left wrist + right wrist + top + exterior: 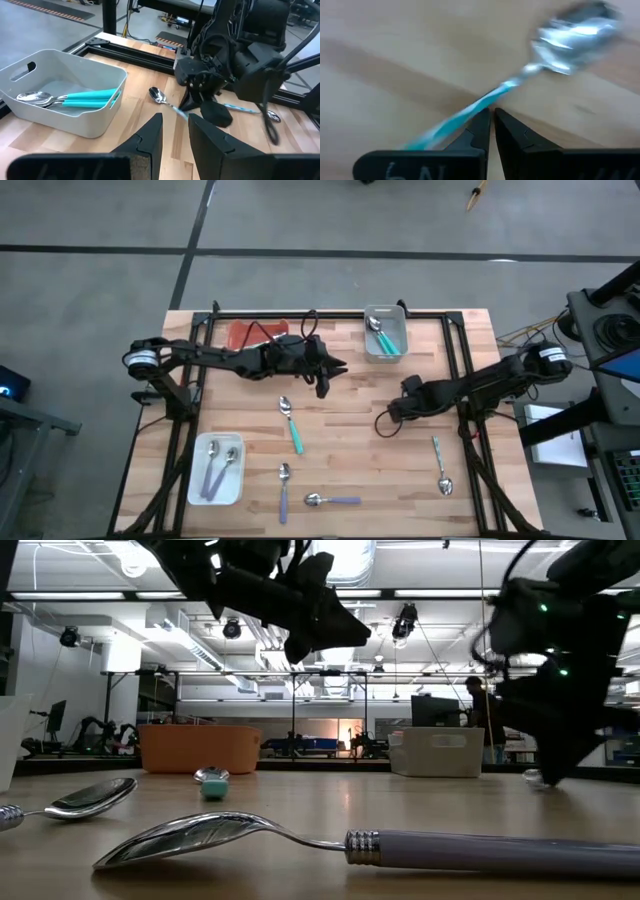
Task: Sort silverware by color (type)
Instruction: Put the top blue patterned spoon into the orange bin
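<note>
A spoon with a light blue-green handle (470,112) lies on the wooden table (350,450) mid-right, its bowl (157,94) toward the far side. My right gripper (491,112) is shut and points steeply down at that handle (179,112). My left gripper (175,120) hovers open and empty above the table's middle (335,370), high in the low view (320,620). A teal spoon (291,423), two lavender spoons (284,488) (333,500) and a pale spoon (441,466) lie loose on the table. My right gripper's shut fingertips (481,120) come from above, slanting, and stand at the middle of the spoon's handle (496,95), across it. The spoon lies flat on the table. Whether the tips touch the handle I cannot tell.
A grey tray (385,345) at the far edge holds teal spoons (87,97). A white tray (215,492) at the near left holds two lavender spoons. An orange tray (245,335) sits at the far left under the left arm. A black frame (440,315) runs along the table's far edge and sides.
</note>
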